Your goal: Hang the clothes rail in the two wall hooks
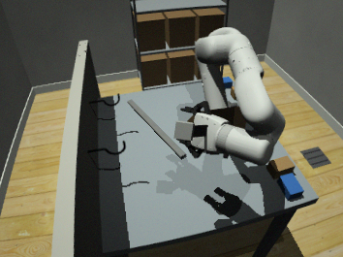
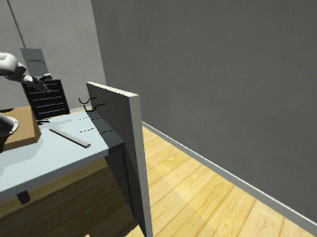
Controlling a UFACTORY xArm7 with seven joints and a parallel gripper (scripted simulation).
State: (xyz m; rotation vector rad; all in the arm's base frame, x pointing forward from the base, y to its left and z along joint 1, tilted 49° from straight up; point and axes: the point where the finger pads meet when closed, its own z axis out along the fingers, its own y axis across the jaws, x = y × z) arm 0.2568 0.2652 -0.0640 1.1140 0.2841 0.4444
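The clothes rail point(image 1: 156, 128) point(image 2: 70, 137), a long grey bar, lies flat on the grey table point(image 1: 145, 200), running diagonally from the back towards the middle. Two black hooks, the far one point(image 1: 109, 101) and the near one point(image 1: 109, 151), stick out of the upright wall panel point(image 1: 73, 127) point(image 2: 130, 117) on the table's left side; they also show in the exterior view as a small dark pair point(image 2: 88, 102). Both hooks are empty. My gripper point(image 1: 186, 133) is open and empty. It hovers just right of the rail's near end, high above the table.
A brown box point(image 1: 237, 118) point(image 2: 20, 126) stands on the table under my arm. A brown block point(image 1: 282, 165) and a blue block point(image 1: 293, 185) lie at the table's right edge. A shelf with cardboard boxes point(image 1: 179, 27) stands behind the table.
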